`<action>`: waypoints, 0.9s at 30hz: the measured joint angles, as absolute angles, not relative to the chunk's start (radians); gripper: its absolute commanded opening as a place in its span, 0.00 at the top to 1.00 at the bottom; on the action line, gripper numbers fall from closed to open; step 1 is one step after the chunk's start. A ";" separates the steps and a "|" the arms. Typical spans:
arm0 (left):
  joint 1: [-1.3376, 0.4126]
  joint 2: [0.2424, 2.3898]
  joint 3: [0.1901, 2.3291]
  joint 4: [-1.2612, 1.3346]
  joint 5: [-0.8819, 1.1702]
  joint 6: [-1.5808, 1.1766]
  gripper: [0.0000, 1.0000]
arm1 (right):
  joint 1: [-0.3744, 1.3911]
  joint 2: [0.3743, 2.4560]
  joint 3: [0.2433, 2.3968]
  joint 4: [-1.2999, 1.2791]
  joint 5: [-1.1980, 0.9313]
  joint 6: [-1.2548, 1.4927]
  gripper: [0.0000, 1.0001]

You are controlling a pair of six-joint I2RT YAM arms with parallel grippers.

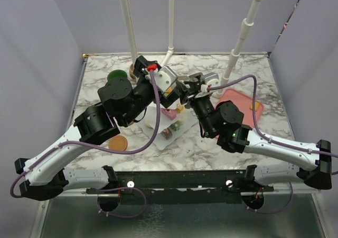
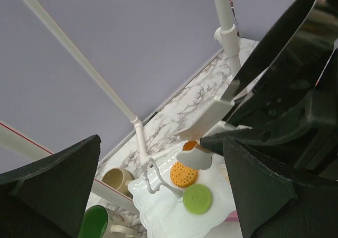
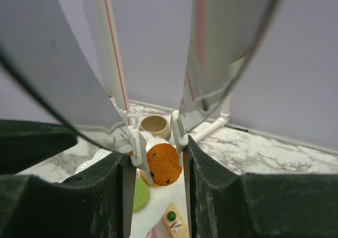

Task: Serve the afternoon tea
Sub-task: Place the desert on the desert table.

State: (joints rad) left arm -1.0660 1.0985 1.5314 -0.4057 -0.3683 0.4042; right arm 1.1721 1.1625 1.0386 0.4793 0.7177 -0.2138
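**Right gripper pinching cookie over stand**

My right gripper (image 3: 158,145) pinches a brown chip cookie (image 3: 164,164) just above the top plate of the white tiered stand (image 2: 158,211). An orange biscuit (image 2: 183,174) and a green biscuit (image 2: 197,198) lie on that plate. My left gripper (image 2: 161,153) is spread wide, holding nothing. The beige mug (image 3: 155,125) and green-lined mug (image 2: 93,222) sit beside the stand. A brown coaster (image 1: 118,142) lies on the marble to its left.

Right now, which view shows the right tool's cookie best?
Right wrist: the cookie fills the centre, pinched in the right tool. Left wrist shows only an orange sliver; in top external it is too small to tell.
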 measured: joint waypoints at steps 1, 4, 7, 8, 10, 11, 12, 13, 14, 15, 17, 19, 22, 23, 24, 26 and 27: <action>-1.066 1.098 1.531 -0.406 -0.371 0.403 0.01 | 1.182 1.175 1.044 0.479 0.713 -0.215 0.66; -1.066 1.098 1.531 -0.406 -0.386 0.400 0.01 | 1.209 1.204 1.046 0.475 0.699 -0.213 0.66; -1.066 1.097 1.531 -0.405 -0.395 0.398 0.01 | 1.228 1.222 1.046 0.472 0.685 -0.208 0.65; -1.066 1.096 1.531 -0.405 -0.395 0.397 0.01 | 1.232 1.227 1.046 0.473 0.682 -0.207 0.64; -1.066 1.094 1.531 -0.405 -0.395 0.396 0.01 | 1.237 1.236 1.046 0.475 0.682 -0.203 0.62; -1.066 1.092 1.531 -0.405 -0.395 0.396 0.01 | 1.237 1.240 1.046 0.478 0.682 -0.203 0.61; -1.066 1.090 1.531 -0.405 -0.395 0.395 0.01 | 1.237 1.243 1.046 0.480 0.682 -0.203 0.60; -1.066 1.088 1.531 -0.405 -0.395 0.395 0.01 | 1.237 1.244 1.046 0.484 0.683 -0.203 0.59; -1.066 1.085 1.531 -0.405 -0.395 0.392 0.01 | 1.237 1.245 1.046 0.488 0.683 -0.203 0.58; -1.066 1.084 1.531 -0.405 -0.395 0.391 0.01 | 1.237 1.245 1.046 0.495 0.688 -0.203 0.57; -1.066 1.081 1.531 -0.405 -0.395 0.387 0.01 | 1.237 1.245 1.046 0.508 0.692 -0.204 0.54; -1.066 1.081 1.531 -0.405 -0.394 0.383 0.01 | 1.237 1.245 1.045 0.513 0.695 -0.204 0.52; -1.066 1.081 1.531 -0.405 -0.393 0.378 0.01 | 1.237 1.250 1.039 0.522 0.706 -0.201 0.48; -1.066 1.081 1.532 -0.405 -0.392 0.377 0.01 | 1.235 1.250 1.034 0.522 0.706 -0.199 0.46; -1.066 1.083 1.537 -0.406 -0.390 0.376 0.01 | 1.232 1.250 1.029 0.522 0.709 -0.196 0.45; -1.066 1.089 1.549 -0.405 -0.387 0.373 0.01 | 1.222 1.250 1.023 0.519 0.710 -0.183 0.42; -1.066 1.091 1.555 -0.405 -0.385 0.371 0.01 | 1.217 1.250 1.020 0.517 0.710 -0.176 0.41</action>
State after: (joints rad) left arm -1.0660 1.0908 1.5547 -0.4053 -0.3855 0.3714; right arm 1.2171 1.2499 1.0203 0.5171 0.7097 -0.1761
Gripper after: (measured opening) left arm 0.990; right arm 0.560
